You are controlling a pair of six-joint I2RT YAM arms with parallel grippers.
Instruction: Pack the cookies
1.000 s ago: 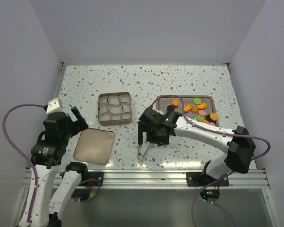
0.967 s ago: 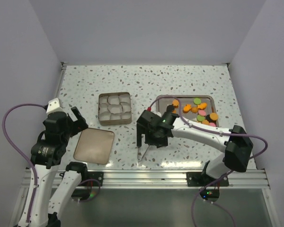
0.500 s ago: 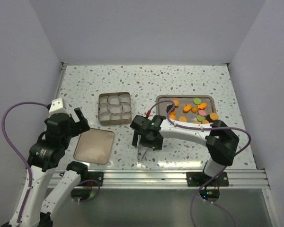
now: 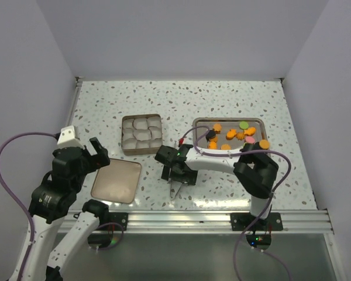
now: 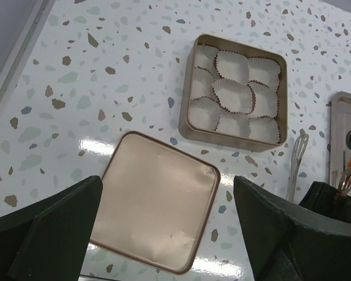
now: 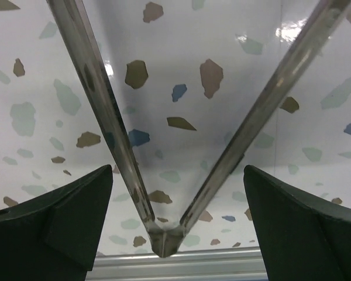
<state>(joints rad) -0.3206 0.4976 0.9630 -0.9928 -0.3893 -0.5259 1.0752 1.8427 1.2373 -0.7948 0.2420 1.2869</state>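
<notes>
The cookies [image 4: 234,136], mostly orange with a few pink, green and dark ones, lie in a metal tray [image 4: 200,123] at the right. A square tin [image 4: 142,134] lined with white paper cups stands mid-table and also shows in the left wrist view [image 5: 234,96]. Metal tongs [image 4: 176,188] lie on the table. My right gripper [image 4: 175,171] is open and low over them; in the right wrist view the tongs [image 6: 114,134] spread in a V between its fingers [image 6: 176,175]. My left gripper [image 4: 96,153] is open and empty above the lid [image 5: 155,219].
The tin's flat lid [image 4: 117,180] lies at the front left, beside the tin. The tongs [image 5: 296,164] lie between the lid and the tray's edge [image 5: 342,117]. The table's metal front rail [image 6: 222,260] runs just in front of the tongs' hinge.
My right gripper has moved down and now sits low over the tongs with the arm folded back. My left arm has shifted slightly toward the near edge.
</notes>
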